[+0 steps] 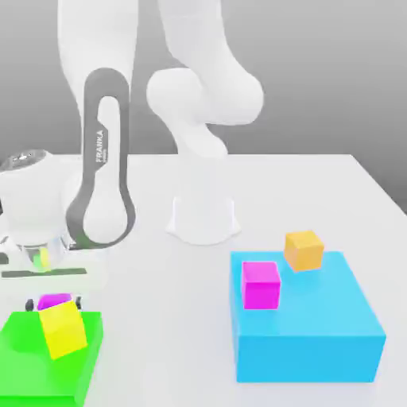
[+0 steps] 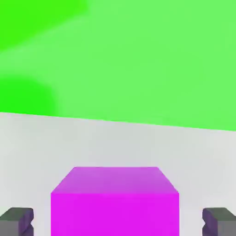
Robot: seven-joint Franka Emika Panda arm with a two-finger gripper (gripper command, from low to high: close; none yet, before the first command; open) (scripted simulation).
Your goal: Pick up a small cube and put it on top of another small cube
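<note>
Fingers (image 2: pixel 18 220) flank small cube (image 2: pixel 115 201).

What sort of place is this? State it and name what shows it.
Most likely a simulated tabletop test scene, not a real room: a plain white table against a blank grey backdrop, flat-coloured blocks like the blue block and green block, and a Franka arm.
</note>
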